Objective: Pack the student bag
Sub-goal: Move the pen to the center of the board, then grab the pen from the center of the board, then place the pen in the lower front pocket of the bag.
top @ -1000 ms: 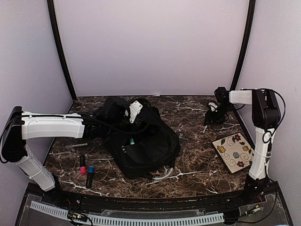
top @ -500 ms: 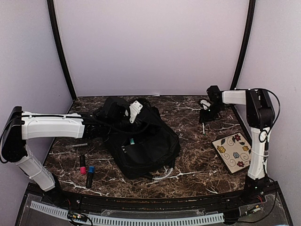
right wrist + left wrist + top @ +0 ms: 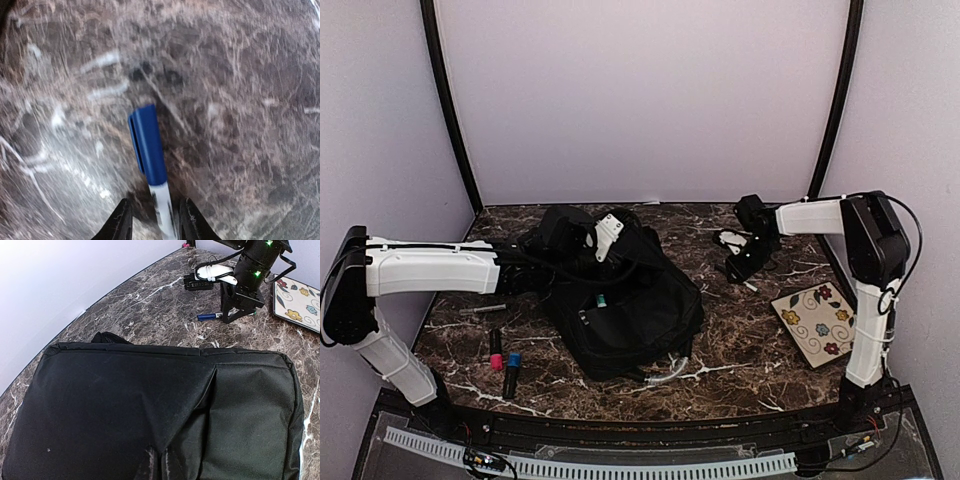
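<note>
The student bag (image 3: 630, 310), large, black and soft, lies in the middle of the table and fills the left wrist view (image 3: 125, 405). My left gripper (image 3: 590, 250) sits over the bag, shut on a fold of its fabric, which rises in a crease to the fingertips (image 3: 161, 462). My right gripper (image 3: 740, 265) hovers over the marble to the right of the bag, part open around a white pen with a blue cap (image 3: 147, 145). The cap end sticks out past the fingertips (image 3: 155, 220) toward the bag. The left wrist view shows this pen (image 3: 207, 316) as well.
A floral-patterned card (image 3: 817, 323) lies at the right edge. Left of the bag lie a grey pen (image 3: 482, 310), a red-capped marker (image 3: 495, 350) and a blue-capped marker (image 3: 512, 370). A clear curved piece (image 3: 665, 375) lies at the bag's near edge. Walls enclose three sides.
My right gripper moved left from the far right corner toward the bag and partly closed around the blue-capped pen. The left arm and bag stayed still.
</note>
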{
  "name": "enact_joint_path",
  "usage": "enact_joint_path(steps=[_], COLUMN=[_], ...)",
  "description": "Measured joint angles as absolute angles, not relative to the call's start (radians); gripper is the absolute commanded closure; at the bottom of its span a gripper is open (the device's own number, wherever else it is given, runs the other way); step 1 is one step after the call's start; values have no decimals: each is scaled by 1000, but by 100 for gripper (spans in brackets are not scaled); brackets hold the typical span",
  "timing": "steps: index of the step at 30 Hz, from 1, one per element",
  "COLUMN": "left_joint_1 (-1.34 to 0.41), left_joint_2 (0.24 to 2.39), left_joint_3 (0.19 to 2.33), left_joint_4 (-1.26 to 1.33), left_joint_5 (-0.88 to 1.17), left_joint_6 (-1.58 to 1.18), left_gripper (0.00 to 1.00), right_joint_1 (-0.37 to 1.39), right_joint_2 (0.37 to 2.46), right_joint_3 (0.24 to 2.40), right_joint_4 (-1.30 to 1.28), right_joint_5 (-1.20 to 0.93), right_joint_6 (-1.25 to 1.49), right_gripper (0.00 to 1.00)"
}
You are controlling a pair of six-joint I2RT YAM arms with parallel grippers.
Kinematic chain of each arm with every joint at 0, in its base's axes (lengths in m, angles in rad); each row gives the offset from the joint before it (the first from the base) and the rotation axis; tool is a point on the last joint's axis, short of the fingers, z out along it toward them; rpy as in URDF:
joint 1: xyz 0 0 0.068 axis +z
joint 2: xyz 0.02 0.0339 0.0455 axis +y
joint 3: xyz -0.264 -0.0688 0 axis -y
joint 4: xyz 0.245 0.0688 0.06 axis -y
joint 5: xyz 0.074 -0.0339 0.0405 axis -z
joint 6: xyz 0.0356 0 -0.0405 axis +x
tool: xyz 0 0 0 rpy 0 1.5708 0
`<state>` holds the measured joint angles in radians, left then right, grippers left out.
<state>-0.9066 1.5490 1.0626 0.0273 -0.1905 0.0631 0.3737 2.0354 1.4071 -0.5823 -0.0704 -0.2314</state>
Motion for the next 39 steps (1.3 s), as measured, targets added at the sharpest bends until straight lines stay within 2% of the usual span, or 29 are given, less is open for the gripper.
enact_joint_path(steps=[9,15,22,28,34,39], left_joint_1=[-907,-907,-907,-907,-907,-907], left_joint_2=[1549,1549,1548,1548,1548,1548], left_joint_3=[1063,1063,1063,1062,1061,1057], left_joint_4=[27,27,27,27,28,34], left_joint_5=[-191,-190,-190,-189,-189,-180], left_joint_6=[63,63,63,59,35,2], left_gripper=[100,100,100,100,100,100], right_joint_1=[372,374,373,373,387,449], right_joint_2=[2008,2007,2004,1864,1684,1681], right_joint_3=[1383,1386,1427,1487,1504,1473], right_joint_4=[-651,-661,-723,-777,-790,-818], right_joint_5=[-29,-10,-24,-221,-556,-815], right_joint_6=[-262,-274,-274,-264,-227,-208], right_gripper=[73,87,93,94,94,94])
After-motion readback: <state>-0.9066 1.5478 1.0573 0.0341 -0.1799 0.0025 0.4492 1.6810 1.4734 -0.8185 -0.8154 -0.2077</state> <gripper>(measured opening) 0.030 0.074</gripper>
